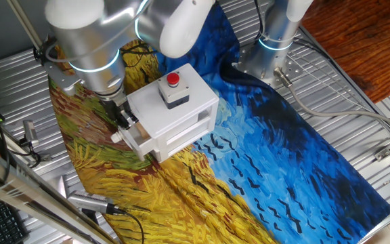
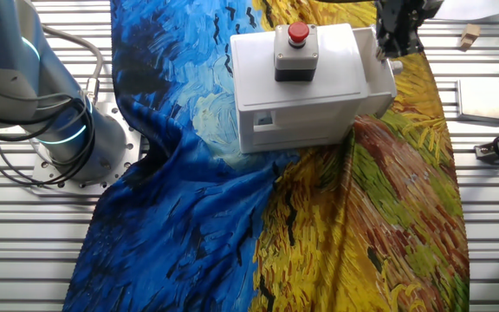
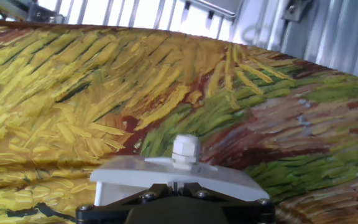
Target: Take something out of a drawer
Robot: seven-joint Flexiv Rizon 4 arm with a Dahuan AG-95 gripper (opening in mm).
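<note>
Ribbed metal table (image 1: 357, 115) carries a painted cloth (image 1: 263, 176) in yellow and blue, and on this cloth stands the white box (image 1: 175, 112) with the red button (image 1: 173, 79) on its top. In one fixed view, going from left to right, the gripper (image 1: 122, 116) comes first, low at the left end of the box, then the drawer (image 1: 135, 139), which stands a little way out of the box, then the box body.

I judge that the step in hand is the opening of the drawer. The hand view shows the knob (image 3: 183, 151) just in front of the fingers, and the drawer front (image 3: 173, 176) below it. How far the fingers are apart, and whether they grip the knob, I cannot tell, because their tips are hidden.

A block is visible at the top right of the other fixed view. I suppose the thing to take out lies inside the drawer, so behind the knob and under the gripper. The next move probably needs a lift of the gripper away from the drawer, which stays open.
</note>
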